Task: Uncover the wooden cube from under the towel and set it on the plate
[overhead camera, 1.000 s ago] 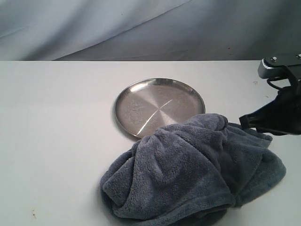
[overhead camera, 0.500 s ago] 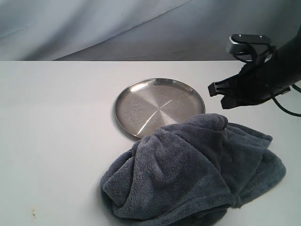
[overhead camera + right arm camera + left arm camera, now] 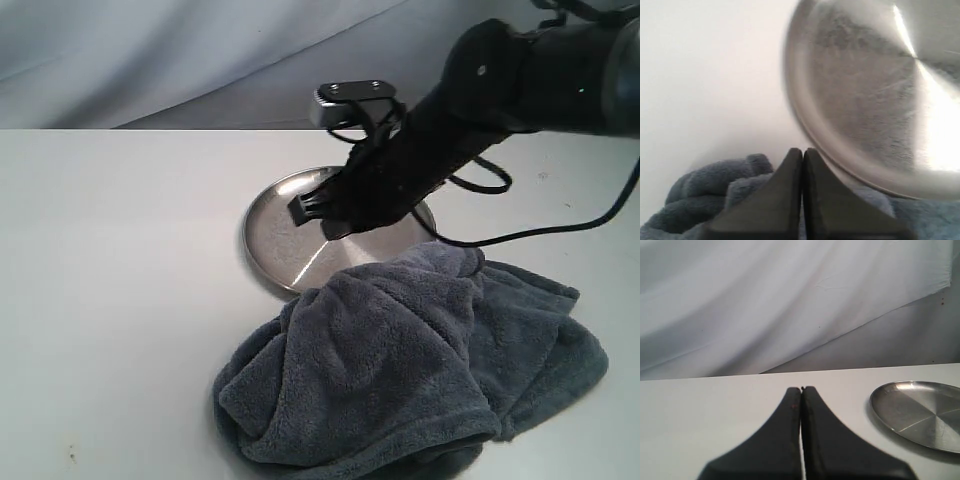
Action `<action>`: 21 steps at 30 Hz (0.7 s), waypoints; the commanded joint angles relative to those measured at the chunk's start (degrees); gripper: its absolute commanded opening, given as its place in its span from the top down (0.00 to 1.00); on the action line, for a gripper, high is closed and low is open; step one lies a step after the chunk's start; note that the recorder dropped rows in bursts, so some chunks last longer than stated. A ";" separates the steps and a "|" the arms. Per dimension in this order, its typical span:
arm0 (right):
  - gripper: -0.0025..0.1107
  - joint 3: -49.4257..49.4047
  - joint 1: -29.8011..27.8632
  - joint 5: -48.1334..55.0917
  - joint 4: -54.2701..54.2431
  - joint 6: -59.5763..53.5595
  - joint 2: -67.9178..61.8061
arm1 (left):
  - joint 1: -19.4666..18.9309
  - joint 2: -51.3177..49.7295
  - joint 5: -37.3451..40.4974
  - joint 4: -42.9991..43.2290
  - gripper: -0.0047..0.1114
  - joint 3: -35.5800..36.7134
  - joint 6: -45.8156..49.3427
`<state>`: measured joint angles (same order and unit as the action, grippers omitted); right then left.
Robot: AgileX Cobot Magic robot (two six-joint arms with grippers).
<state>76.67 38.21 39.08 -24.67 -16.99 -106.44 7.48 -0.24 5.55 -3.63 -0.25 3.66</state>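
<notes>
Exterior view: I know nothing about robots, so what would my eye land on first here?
First, the black arm stretching in from the upper right, its shut right gripper hanging over the shiny silver plate in the middle of the view. Then the big crumpled grey-blue towel in front of the plate, hiding part of its near rim; no wooden cube shows.
</notes>
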 commanded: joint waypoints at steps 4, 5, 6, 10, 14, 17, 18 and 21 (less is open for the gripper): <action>0.98 -0.30 11.21 10.13 0.21 -4.66 0.95 | -0.12 0.24 -0.62 -0.14 0.96 0.25 -0.15; 0.98 -1.36 12.80 10.73 0.36 -4.88 1.66 | -0.12 0.24 -0.62 -0.14 0.96 0.25 -0.15; 0.98 -3.79 15.06 10.33 0.69 -4.88 2.97 | -0.12 0.24 -0.62 -0.14 0.96 0.25 -0.15; 0.98 -13.98 17.89 9.27 1.09 -4.30 9.44 | -0.12 0.24 -0.62 -0.14 0.96 0.25 -0.15; 0.98 -25.41 17.61 5.20 7.82 4.68 18.43 | -0.12 0.24 -0.62 -0.14 0.96 0.25 -0.15; 0.98 -30.30 17.61 4.42 17.92 15.30 23.56 | -0.12 0.24 -0.62 -0.14 0.96 0.25 -0.15; 0.98 -31.98 17.61 4.62 23.50 21.20 25.92 | -0.12 0.24 -0.62 -0.14 0.96 0.25 -0.15; 0.98 -33.70 15.11 5.56 31.79 30.62 30.06 | -0.12 0.24 -0.62 -0.14 0.96 0.25 -0.15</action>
<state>43.78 55.29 44.45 2.82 8.85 -78.42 7.48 -0.24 5.55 -3.63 -0.25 3.66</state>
